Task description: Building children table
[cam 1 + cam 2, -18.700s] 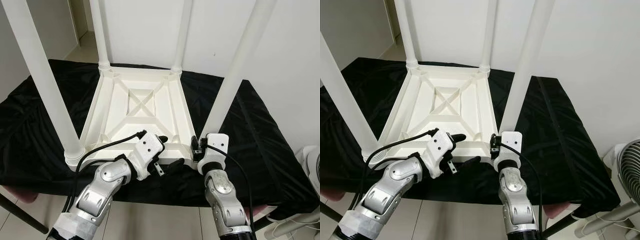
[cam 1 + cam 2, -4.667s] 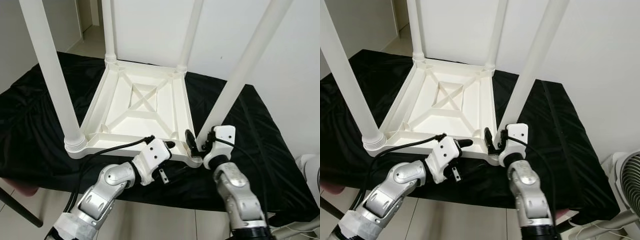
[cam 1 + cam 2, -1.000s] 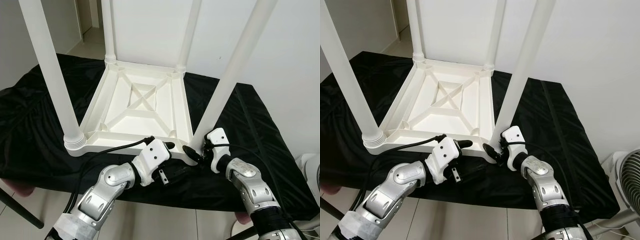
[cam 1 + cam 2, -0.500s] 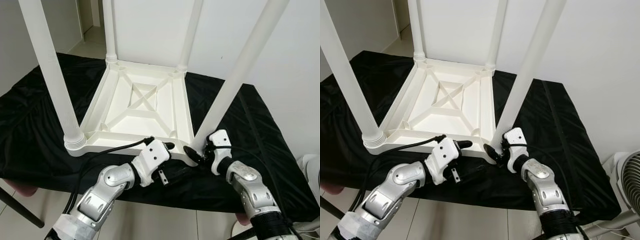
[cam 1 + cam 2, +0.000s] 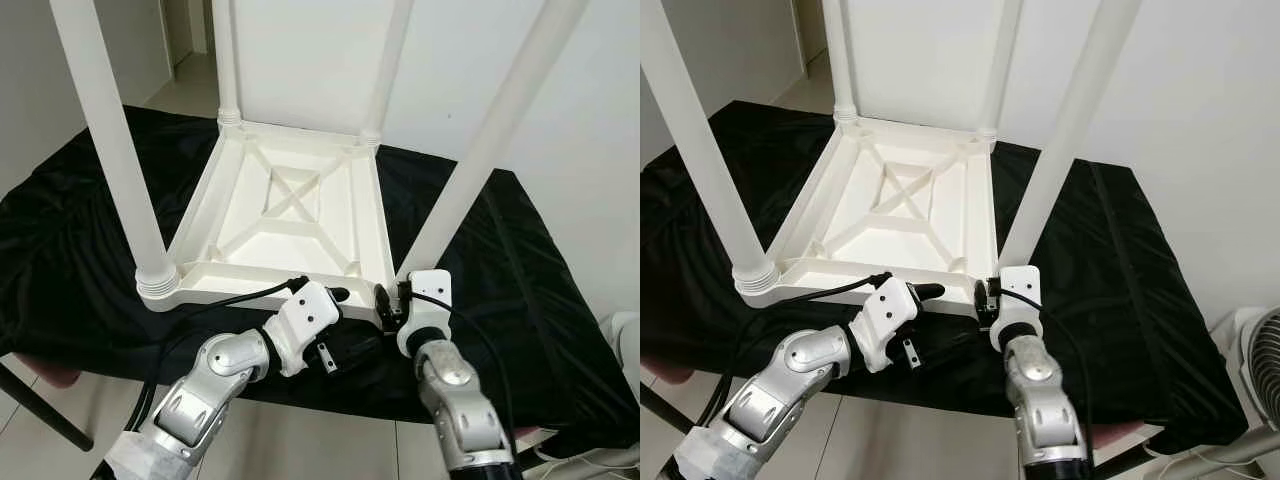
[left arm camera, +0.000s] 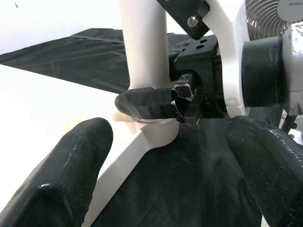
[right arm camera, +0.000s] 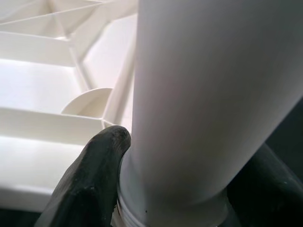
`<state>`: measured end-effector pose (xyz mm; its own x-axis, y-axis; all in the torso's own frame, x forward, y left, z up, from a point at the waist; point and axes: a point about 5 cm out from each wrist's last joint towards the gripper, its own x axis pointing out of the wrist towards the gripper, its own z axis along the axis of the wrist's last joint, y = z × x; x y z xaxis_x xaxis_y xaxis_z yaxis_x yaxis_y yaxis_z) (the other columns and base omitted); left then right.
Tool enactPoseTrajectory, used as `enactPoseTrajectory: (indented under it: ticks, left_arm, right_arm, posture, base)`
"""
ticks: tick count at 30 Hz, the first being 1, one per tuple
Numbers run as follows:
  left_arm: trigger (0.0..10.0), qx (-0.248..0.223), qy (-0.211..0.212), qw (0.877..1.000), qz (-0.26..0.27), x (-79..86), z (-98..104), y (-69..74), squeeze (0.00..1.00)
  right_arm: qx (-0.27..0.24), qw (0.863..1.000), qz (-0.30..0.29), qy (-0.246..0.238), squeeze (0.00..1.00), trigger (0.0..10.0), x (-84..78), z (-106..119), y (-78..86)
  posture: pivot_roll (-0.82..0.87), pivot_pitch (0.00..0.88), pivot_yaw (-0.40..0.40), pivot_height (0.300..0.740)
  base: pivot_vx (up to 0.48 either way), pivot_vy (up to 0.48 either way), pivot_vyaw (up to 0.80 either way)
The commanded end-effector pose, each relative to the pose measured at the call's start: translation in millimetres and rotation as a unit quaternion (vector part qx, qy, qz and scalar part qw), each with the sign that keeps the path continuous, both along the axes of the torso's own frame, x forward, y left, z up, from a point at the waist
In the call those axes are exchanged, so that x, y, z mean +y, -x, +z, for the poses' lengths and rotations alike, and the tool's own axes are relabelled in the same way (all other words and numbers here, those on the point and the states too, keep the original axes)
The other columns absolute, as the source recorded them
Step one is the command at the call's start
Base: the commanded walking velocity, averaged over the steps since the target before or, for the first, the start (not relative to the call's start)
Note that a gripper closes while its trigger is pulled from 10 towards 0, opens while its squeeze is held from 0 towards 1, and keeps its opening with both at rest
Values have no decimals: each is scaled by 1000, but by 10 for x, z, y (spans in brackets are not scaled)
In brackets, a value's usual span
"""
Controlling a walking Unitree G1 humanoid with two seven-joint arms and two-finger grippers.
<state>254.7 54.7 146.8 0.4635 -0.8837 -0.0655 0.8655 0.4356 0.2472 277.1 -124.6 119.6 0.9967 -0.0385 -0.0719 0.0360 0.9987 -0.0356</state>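
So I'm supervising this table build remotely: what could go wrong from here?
The right end effector grips the near-right leg only at its base, so twisting may make its fingers slip. The left end effector is open at the upturned tabletop's edge, so the tabletop could slide on the black cloth.

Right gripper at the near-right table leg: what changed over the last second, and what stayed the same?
The right gripper turned slightly, its fingers now around the base of the near-right leg. The left gripper stays at the upturned table's near edge.
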Motion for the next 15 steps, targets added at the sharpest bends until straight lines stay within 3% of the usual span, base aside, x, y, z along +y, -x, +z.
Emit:
enactPoseTrajectory:
  ticks: [1, 4, 10, 11, 15]
  left_arm:
    - [10000, 6, -7, 1000, -26, -38, -9, 39, 0]
    - [10000, 6, -7, 1000, -27, -38, -2, 34, 0]
    - [10000, 6, -9, 1000, -29, -31, -3, 39, 0]
    - [10000, 6, -9, 1000, -28, -25, -4, 39, 0]
    - [10000, 6, -9, 1000, -24, -18, -6, 43, 0]
  right_arm:
    - [1, 998, -55, 13, 0, 10000, -124, -2, 38]
    - [-5, 999, -38, 3, 0, 10000, -13, 29, 48]
    - [-4, 1000, -30, -1, 0, 10000, -8, 37, 70]
    - [-6, 1000, -30, -2, 1000, 10000, 0, 54, 77]
    - [-16, 999, -34, -10, 1000, 10000, -1, 116, 72]
  posture:
    - [-71, 0, -85, 740]
    - [-74, 0, -81, 740]
    - [-67, 0, -87, 740]
    - [-65, 0, -88, 740]
    - [-60, 0, -90, 740]
  base:
    - [0, 0, 0]
    - [0, 0, 0]
    - [0, 0, 0]
    - [0, 0, 0]
    - [0, 0, 0]
